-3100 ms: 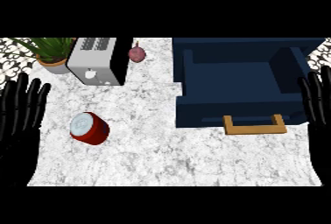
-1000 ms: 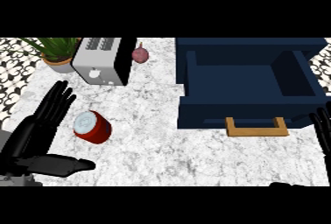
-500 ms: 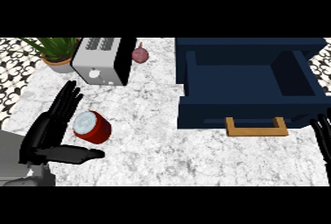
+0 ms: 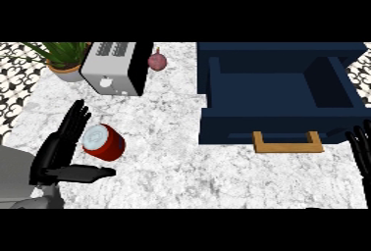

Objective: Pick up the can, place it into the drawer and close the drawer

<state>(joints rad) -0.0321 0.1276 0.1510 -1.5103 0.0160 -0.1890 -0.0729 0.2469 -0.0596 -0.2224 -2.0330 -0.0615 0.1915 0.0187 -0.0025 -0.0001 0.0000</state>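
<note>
The left hand (image 4: pixel 59 152) lies spread just left of the can (image 4: pixel 103 142), fingers straight, thumb stretched out below it. The red can with a pale lid stands upright on the marble counter (image 4: pixel 188 166), well apart from the open blue drawer (image 4: pixel 279 98). The right hand (image 4: pixel 360 149) rests open at the right edge.

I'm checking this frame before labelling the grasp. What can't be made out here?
- Left hand and can, head view: the fingers lie along the can's left side; whether they touch it cannot be told.
- Right hand: cut off by the right edge, only fingers show.
- Drawer: its front wall hides the near part of the floor.
- Plant: leaves cut off at the top.
- Small reddish object beside the toaster: too small to identify.
</note>
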